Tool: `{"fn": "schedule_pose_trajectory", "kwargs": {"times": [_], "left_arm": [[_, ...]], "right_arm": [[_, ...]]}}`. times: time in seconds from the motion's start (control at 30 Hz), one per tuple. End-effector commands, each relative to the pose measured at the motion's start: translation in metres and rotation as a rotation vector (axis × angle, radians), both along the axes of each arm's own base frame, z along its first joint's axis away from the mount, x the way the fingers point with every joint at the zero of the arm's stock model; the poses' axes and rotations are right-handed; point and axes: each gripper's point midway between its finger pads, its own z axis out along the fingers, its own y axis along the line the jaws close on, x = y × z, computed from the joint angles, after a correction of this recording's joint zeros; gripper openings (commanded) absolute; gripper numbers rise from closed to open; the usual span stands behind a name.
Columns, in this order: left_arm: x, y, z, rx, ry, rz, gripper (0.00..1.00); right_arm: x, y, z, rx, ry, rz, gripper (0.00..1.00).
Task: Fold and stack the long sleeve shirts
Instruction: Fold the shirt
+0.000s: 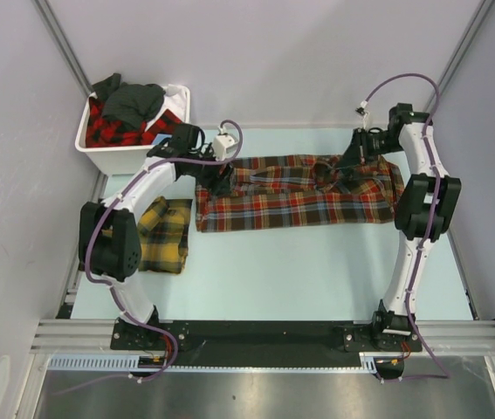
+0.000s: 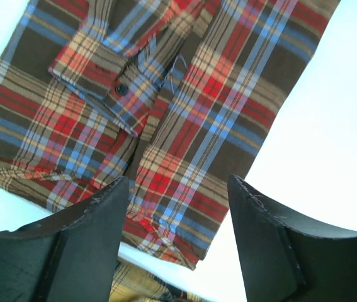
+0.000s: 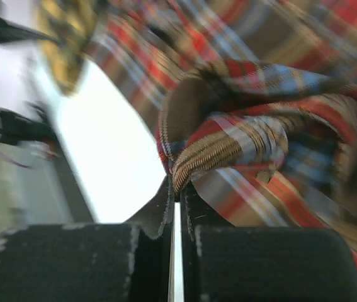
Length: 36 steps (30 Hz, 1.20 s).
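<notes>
Right wrist: right gripper (image 3: 177,189) is pinching a bunched fold of the red-brown shirt (image 3: 241,119); left gripper (image 2: 178,189) is hovering open over its edge. I'd be closing left there, then carrying both across evenly.

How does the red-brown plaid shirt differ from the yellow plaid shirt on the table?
The red-brown shirt lies stretched long across the middle; the yellow shirt is folded compact at the left. The right hand pinches the red-brown shirt; no hand holds the yellow shirt. Both are plaid.

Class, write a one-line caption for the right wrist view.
Right gripper shut on a bunched fold of the red-brown shirt.
</notes>
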Motion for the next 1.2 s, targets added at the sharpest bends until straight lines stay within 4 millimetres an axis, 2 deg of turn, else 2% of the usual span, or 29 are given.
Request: {"fn": "schedule_pose_trajectory", "kwargs": {"times": [0.0,0.03,0.1,0.17,0.2,0.27,0.37,0.4,0.43,0.5,0.53,0.57,0.6,0.67,0.83,0.9,1.0,1.1,1.17], "left_arm": [[0.006,-0.015,0.024,-0.091,0.007,-0.001,0.72],[0.007,-0.017,0.024,-0.103,0.014,-0.001,0.79],[0.011,-0.021,0.030,-0.131,0.008,0.001,0.80],[0.015,-0.027,0.038,-0.164,0.010,0.004,0.82],[0.017,-0.029,0.042,-0.177,0.003,0.002,0.90],[0.019,-0.037,0.056,-0.221,-0.023,-0.029,0.91],[0.025,-0.054,0.080,-0.298,-0.101,-0.072,0.91],[0.025,-0.063,0.086,-0.322,-0.115,-0.085,0.93],[0.033,-0.072,0.100,-0.361,-0.162,-0.094,0.93],[0.029,-0.097,0.109,-0.440,-0.104,-0.101,0.94],[0.032,-0.108,0.123,-0.469,-0.134,-0.110,0.94],[0.032,-0.118,0.125,-0.473,-0.138,-0.106,0.94],[0.026,-0.137,0.134,-0.491,-0.175,-0.138,0.94],[0.023,-0.153,0.136,-0.510,-0.181,-0.104,0.93],[0.016,-0.209,0.137,-0.548,-0.201,-0.040,0.89],[0.013,-0.229,0.124,-0.533,-0.187,-0.026,0.88],[0.012,-0.247,0.120,-0.519,-0.207,-0.012,0.86],[0.019,-0.256,0.113,-0.491,-0.252,0.006,0.84],[0.028,-0.258,0.101,-0.458,-0.265,0.047,0.81]], "right_arm": [[0.000,0.043,0.050,0.297,0.099,-0.004,0.00],[0.000,0.047,0.054,0.334,0.163,-0.027,0.00],[0.007,0.053,0.063,0.342,0.089,0.000,0.00],[0.022,0.052,0.067,0.238,-0.066,0.010,0.00],[0.027,0.049,0.070,0.210,-0.107,0.012,0.00],[0.039,0.043,0.078,0.191,-0.147,0.001,0.00],[0.035,0.042,0.081,0.240,-0.079,-0.004,0.00],[0.032,0.040,0.082,0.263,-0.040,-0.017,0.00],[0.030,0.042,0.086,0.320,-0.034,0.001,0.00],[0.019,0.049,0.084,0.388,0.089,-0.018,0.00],[0.021,0.051,0.086,0.396,0.064,-0.007,0.00],[0.018,0.052,0.086,0.395,0.068,-0.009,0.00],[0.015,0.052,0.085,0.391,0.070,-0.008,0.00],[0.010,0.053,0.083,0.386,0.086,-0.012,0.00],[-0.002,0.051,0.078,0.395,0.132,-0.021,0.00],[-0.006,0.052,0.077,0.397,0.154,-0.022,0.00],[-0.012,0.053,0.076,0.390,0.140,-0.005,0.00],[-0.016,0.053,0.077,0.391,0.137,0.005,0.00],[-0.018,0.053,0.076,0.387,0.123,0.012,0.00]]}}
